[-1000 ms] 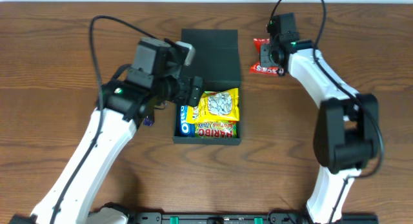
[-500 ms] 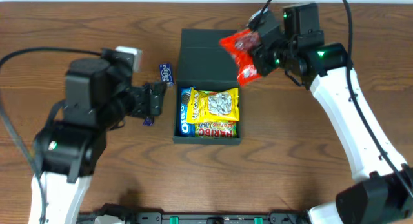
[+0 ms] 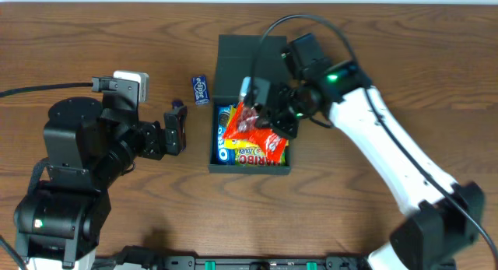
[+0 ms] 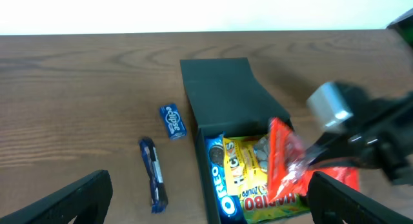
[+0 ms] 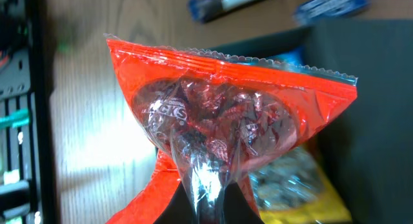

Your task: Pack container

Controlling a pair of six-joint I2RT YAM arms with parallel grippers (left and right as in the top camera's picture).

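while tight on the red packet [image 3: 261, 138], right hand [image 3: 255, 108] outstretched above the container [image 3: 250, 56]; left hand [image 3: 177, 128] alongside, jaws spread

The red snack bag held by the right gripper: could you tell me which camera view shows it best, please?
The right wrist view: the red snack bag fills the frame, its crimped edge and clear window plain. Overhead shows it small, above the container, partly under the right gripper. In the left wrist view it is motion-blurred.
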